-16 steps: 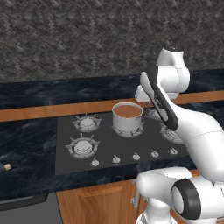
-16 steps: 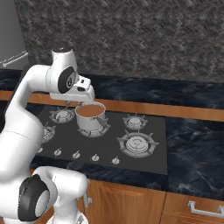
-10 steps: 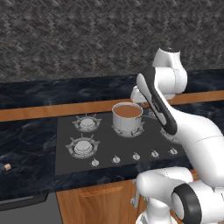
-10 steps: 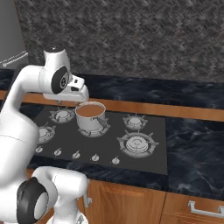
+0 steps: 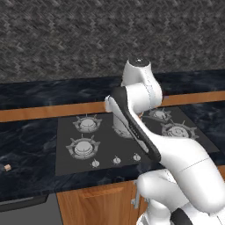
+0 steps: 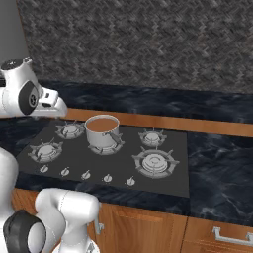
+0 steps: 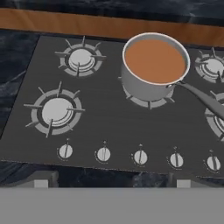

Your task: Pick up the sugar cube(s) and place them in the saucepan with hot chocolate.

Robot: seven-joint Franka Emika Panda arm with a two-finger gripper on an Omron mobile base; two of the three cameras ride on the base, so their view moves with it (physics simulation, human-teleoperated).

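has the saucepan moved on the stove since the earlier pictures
No. In the right base view the saucepan sits on the same rear middle burner of the stovetop as before; only the arm swung left.

saucepan with hot chocolate [image 7: 154, 72]: showing 1
sugar cube [image 5: 7, 167]: showing 1, sitting on the bench [image 5: 26, 176]
burners [image 7: 56, 111]: counting 5 across the hob in the right base view
stove knobs [image 7: 140, 157]: counting 5 in a row
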